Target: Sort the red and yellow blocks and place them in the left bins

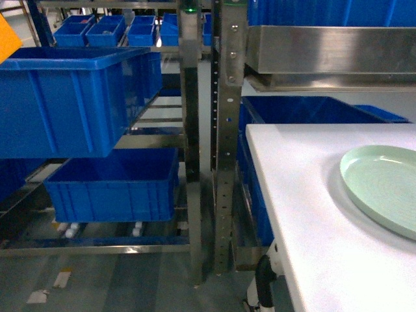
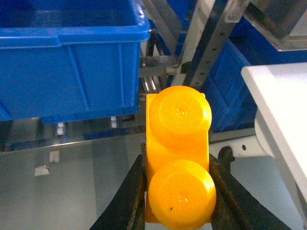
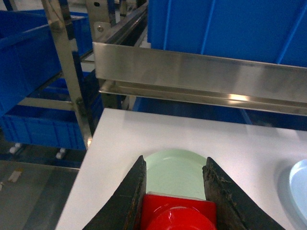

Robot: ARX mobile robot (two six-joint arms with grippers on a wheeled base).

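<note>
In the left wrist view my left gripper (image 2: 177,191) is shut on the orange-yellow two-stud block (image 2: 178,143), which hangs over the floor to the right of a large blue bin (image 2: 72,57). An orange corner of that block (image 1: 6,36) shows at the head view's top-left edge, above the upper left bin (image 1: 65,97). A second blue bin (image 1: 114,185) sits on the rack level below. In the right wrist view my right gripper (image 3: 175,163) is shut on the red block (image 3: 178,213), held above the pale-green plate (image 3: 175,177). Neither gripper itself shows in the head view.
A steel rack post (image 1: 224,130) stands between the bins and the white table (image 1: 305,214), which carries the pale-green plate (image 1: 383,188) and a pale-blue plate (image 3: 300,191). A steel shelf (image 3: 201,72) with a blue crate overhangs the table's far edge. Several small blue bins (image 1: 104,29) stand further back.
</note>
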